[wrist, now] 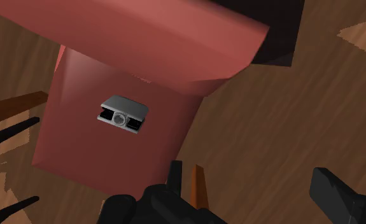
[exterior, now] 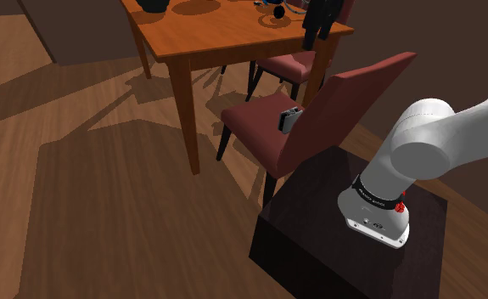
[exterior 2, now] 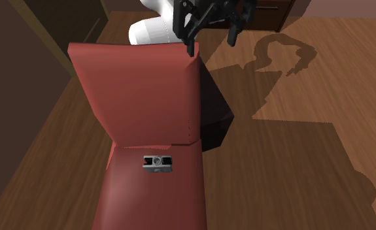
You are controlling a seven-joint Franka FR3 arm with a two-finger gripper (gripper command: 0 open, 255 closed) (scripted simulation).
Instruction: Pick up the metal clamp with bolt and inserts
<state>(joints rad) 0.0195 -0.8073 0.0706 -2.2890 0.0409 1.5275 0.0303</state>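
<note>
The gripper (exterior 2: 212, 40) hung above the top edge of a red chair's backrest (exterior 2: 134, 85), its two black fingers (exterior 2: 191, 47) spread wide apart with nothing between them. The grey metal clamp (exterior 2: 157, 162) lay flat on the chair's seat (exterior 2: 147, 196), well below the gripper and on the same side of the backrest as it, close to where seat and backrest meet. In the wrist view the clamp (wrist: 122, 114) sat ahead of the open gripper (wrist: 258, 191), off to the side of the one finger (wrist: 175, 177), apart from both. Its round bolt head faced up between two dark openings. Wooden floor (exterior 2: 297, 163) lay beneath the gripper.
</note>
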